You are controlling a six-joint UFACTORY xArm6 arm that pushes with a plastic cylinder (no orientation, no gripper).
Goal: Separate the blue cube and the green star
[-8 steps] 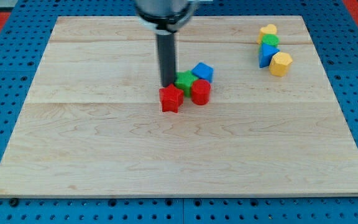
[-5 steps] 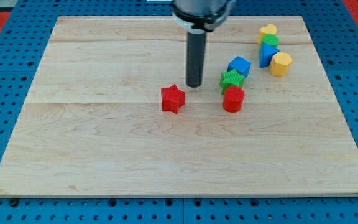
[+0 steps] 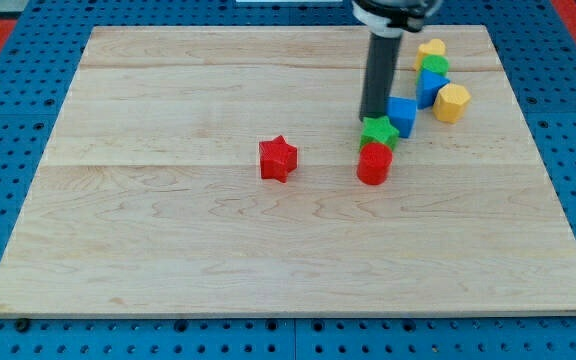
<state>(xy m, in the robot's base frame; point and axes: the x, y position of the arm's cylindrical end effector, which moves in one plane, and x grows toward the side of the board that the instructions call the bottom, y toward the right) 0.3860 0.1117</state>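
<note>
Right now, in the camera view, our rod comes down from the frame's top edge right of centre, and my tip [image 3: 372, 119] ends at the upper-left edge of the green star [image 3: 378, 131], touching it or nearly so. We have no jaws to open or close; the rod is bare and holds nothing. The blue cube [image 3: 403, 114] sits just up and to the right of the star, pressed against it, so the pair's line runs from lower left to upper right, and the tip stands to the cube's left, at the top of the seam between them. We judge that any move to part them turns on that seam. A red cylinder [image 3: 373, 165] stands directly below the star, touching it.

Counting: two red blocks, the cylinder and a red star [image 3: 277, 158] well apart to the left; two green, the star and a small green block [image 3: 434, 65] in the upper-right cluster; two blue, the cube and another blue block [image 3: 429, 87]; two yellow, a yellow block [image 3: 431, 48] and a yellow hexagon [image 3: 452, 102].
</note>
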